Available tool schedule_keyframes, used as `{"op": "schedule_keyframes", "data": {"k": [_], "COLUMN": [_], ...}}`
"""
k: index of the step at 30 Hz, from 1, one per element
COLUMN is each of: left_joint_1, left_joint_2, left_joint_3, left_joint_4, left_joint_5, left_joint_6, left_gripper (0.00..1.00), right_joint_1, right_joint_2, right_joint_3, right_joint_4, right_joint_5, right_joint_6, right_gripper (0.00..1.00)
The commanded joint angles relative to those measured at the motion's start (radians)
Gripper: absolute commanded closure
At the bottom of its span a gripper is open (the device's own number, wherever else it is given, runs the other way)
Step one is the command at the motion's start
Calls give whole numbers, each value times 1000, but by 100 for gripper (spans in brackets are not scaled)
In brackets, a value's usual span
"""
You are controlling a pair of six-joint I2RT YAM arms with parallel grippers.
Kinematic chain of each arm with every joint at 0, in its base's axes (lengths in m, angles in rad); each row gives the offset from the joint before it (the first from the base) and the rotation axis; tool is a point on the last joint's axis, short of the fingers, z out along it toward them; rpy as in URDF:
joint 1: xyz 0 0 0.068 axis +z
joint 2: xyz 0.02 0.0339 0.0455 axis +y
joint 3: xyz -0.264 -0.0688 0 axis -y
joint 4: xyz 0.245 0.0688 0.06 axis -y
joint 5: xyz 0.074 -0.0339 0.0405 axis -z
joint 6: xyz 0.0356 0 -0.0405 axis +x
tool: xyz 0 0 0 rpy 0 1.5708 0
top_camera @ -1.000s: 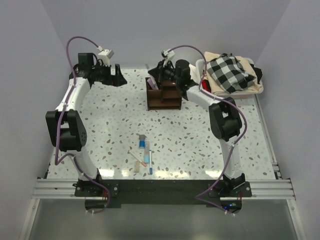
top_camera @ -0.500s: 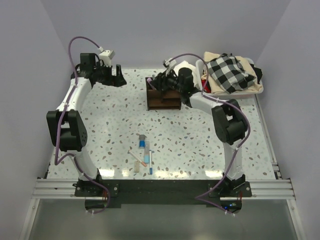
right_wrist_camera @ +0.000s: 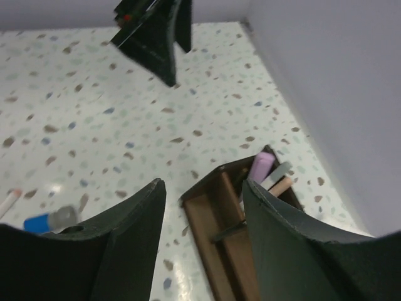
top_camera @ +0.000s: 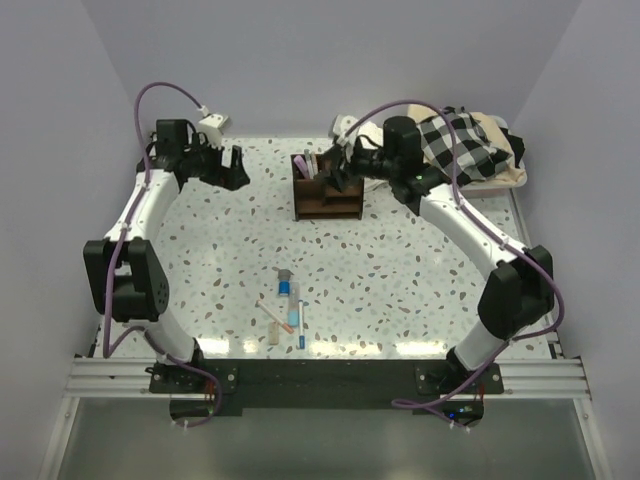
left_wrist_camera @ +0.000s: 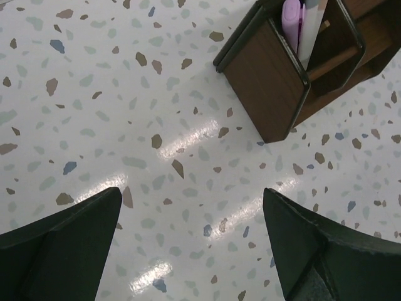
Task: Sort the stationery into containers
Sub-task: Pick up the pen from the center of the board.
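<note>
At the far middle of the bench [top_camera: 420, 270] I see the dark brown wooden organizer [top_camera: 326, 197]. Its tall corner compartment holds a pink marker [left_wrist_camera: 291, 19], a white pen [left_wrist_camera: 311, 28] and a tan one [right_wrist_camera: 282, 186]. The other pens [top_camera: 288, 310] lie loose in a small cluster near the front edge, between the arm bases: a blue-capped one, a beige stub and some thin white and blue ones. Bare speckled surface surrounds that cluster on every side, and a checkered cloth [top_camera: 455, 135] fills the far right corner. My right pincer [right_wrist_camera: 203, 185] hangs over the organizer, fingers spread, nothing between them. My left pincer [left_wrist_camera: 191, 194] is spread wide and empty, left of the organizer and well apart from the loose pens.
</note>
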State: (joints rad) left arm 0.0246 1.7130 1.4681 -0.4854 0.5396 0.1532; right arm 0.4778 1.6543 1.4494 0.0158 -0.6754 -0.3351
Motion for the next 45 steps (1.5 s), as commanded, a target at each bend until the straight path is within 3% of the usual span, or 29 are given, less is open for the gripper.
{"op": "schedule_keyframes", "data": {"k": [1,4,7,10,13,16,19,23,28,45], "left_joint_1": [28,35,43,47,57,70,83,100,106,109], "left_joint_2": [-125,-187,-236,-266,-288,-331,-363,-412,-487,-576], "left_joint_3": [-132,-230,-294,-336,-364,-406,-456,-515,-575,-634], "left_joint_4": [62,120,160,172,156,159,174,176,179,130], "left_joint_5": [-24,-42,-53,-67,-85,-107,-144,-159,-173,-178], "left_joint_6": [91,88,57,48,60,77,80,86,100,121], "left_gripper": [0,0,0,0,0,0,0,0,0,0], "right_joint_1": [87,169,261,321,372,410,464,527,553,627], "right_joint_2": [7,50,111,215,292,323,337,364,394,486], "right_joint_3": [66,88,97,163,219,207,206,217,215,247], "right_joint_4": [-777,-1012,-1128,-1203,-1247,-1303,-1349,-1395,-1396,-1303], "right_joint_5": [-93,-37,45,114,192,224,231,223,186,146], "right_joint_6": [-595,-885,-1260,-1529,-1718,-2006,-2122,-2205,-2273,-2208], "right_gripper": [44,43,43,45,48,48,54,58,53,55]}}
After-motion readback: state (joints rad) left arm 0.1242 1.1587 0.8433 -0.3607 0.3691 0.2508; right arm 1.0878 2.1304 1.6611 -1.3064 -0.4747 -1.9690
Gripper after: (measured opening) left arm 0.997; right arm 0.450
